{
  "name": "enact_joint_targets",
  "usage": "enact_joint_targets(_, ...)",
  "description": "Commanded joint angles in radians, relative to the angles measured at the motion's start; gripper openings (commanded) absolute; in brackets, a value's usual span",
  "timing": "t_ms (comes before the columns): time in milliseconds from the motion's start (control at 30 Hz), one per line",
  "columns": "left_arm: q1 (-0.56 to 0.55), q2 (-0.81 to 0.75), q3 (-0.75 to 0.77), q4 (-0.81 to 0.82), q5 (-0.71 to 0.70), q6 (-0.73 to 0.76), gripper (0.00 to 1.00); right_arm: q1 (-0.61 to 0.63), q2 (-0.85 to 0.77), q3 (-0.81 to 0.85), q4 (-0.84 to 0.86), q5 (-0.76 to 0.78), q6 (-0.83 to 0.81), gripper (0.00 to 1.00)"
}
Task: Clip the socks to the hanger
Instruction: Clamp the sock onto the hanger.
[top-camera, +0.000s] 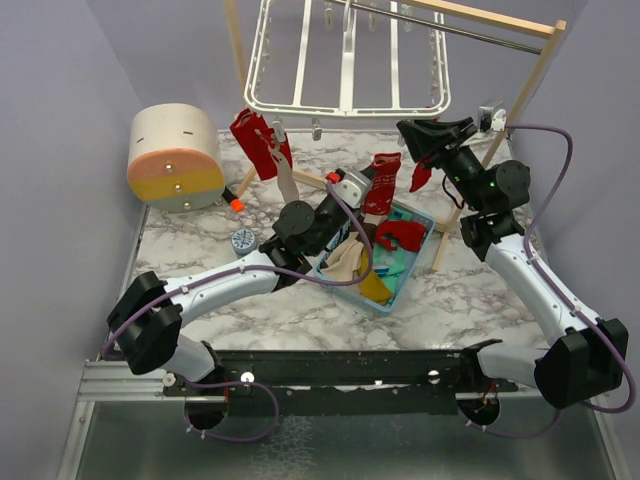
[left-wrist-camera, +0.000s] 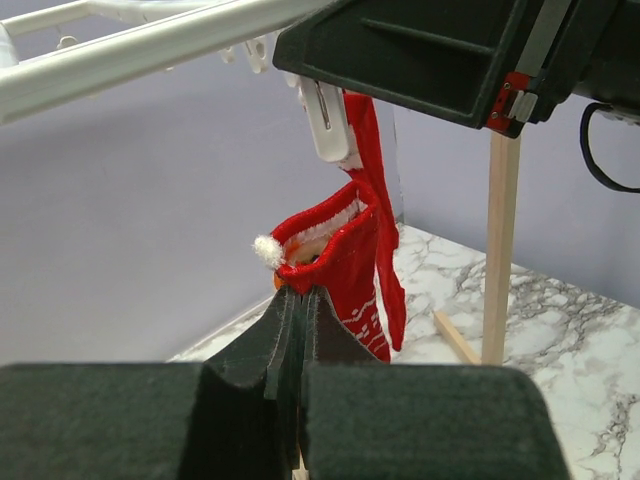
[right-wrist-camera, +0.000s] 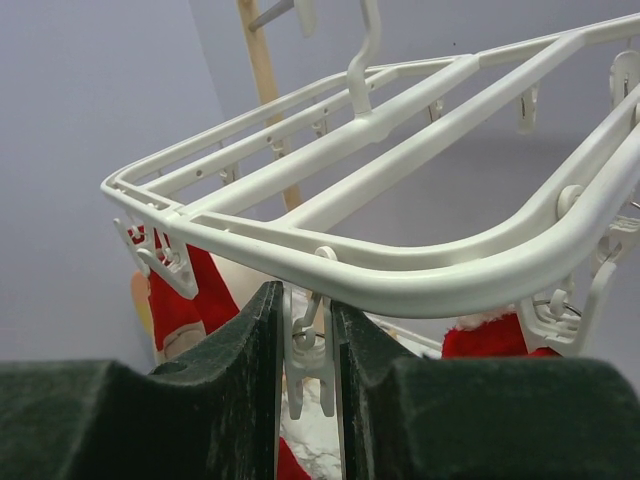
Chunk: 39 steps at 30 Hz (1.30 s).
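Observation:
The white hanger hangs from the wooden stand at the back. Red socks hang clipped at its front left corner. My left gripper is shut on a red sock with a white fluffy cuff and holds it up over the basket. My left gripper's jaws pinch its cuff edge. My right gripper sits at the hanger's front right corner. There my right gripper squeezes a white clip under the hanger rim. Another red sock hangs from a clip below it.
A light-blue basket with beige, yellow, teal and red socks sits mid-table under the left gripper. A beige, orange and yellow cylinder stands back left. A small round disc lies beside the left arm. The wooden stand's leg runs behind the right arm.

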Motion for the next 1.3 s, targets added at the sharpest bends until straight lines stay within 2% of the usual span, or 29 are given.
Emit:
enact_joint_targets(0,0.009,0.022,0.044,0.03,-0.031,-0.005,0.0,0.008,-0.026,-0.018,0.04,-0.018,0.002,0.01)
enact_joint_targets(600,0.014,0.057,0.094,0.024,-0.01,-0.014,0.0,0.013,-0.022,-0.015,0.022,-0.037,-0.002,0.01)
enact_joint_targets(1267,0.014,0.024,0.113,0.026,0.032,-0.039,0.0,0.025,-0.007,0.002,-0.027,-0.012,-0.023,0.01)
